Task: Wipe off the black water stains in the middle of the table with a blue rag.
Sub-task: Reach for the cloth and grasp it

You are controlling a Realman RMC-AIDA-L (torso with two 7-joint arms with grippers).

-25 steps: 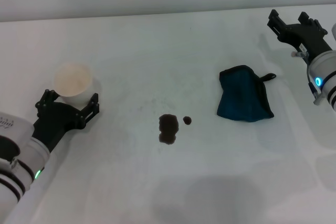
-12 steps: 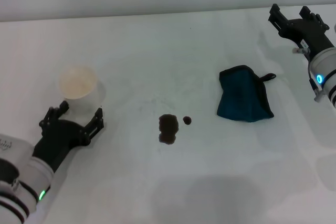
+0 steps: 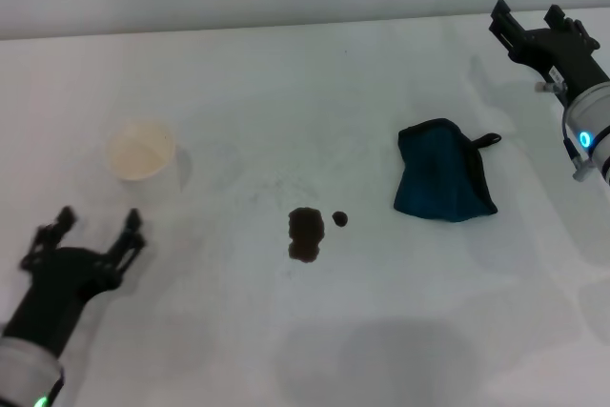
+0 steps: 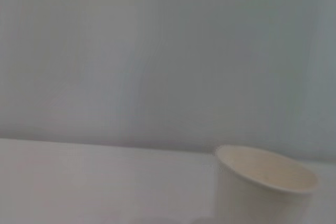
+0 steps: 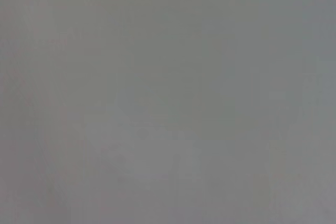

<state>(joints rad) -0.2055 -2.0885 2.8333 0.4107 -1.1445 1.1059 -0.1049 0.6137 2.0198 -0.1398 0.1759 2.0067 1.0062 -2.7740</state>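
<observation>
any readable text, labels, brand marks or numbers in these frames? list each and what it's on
None: no readable text in any view.
Paper cup: plain, no print.
Blue rag: no tag or lettering visible.
Table: blank white, only the black water stains.
Left gripper and right gripper: black fingers, no readable markings; the only signs are a small white label on the right gripper, a green light on the left arm and a blue light on the right arm, no readable characters.
Right wrist view: featureless grey.

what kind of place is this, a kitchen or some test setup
Most likely a lab or test bench, not a kitchen. A plain white table against a bare wall holds only staged items: a paper cup, a blue rag and black water stains, with the left tool and right tool at the sides.
</observation>
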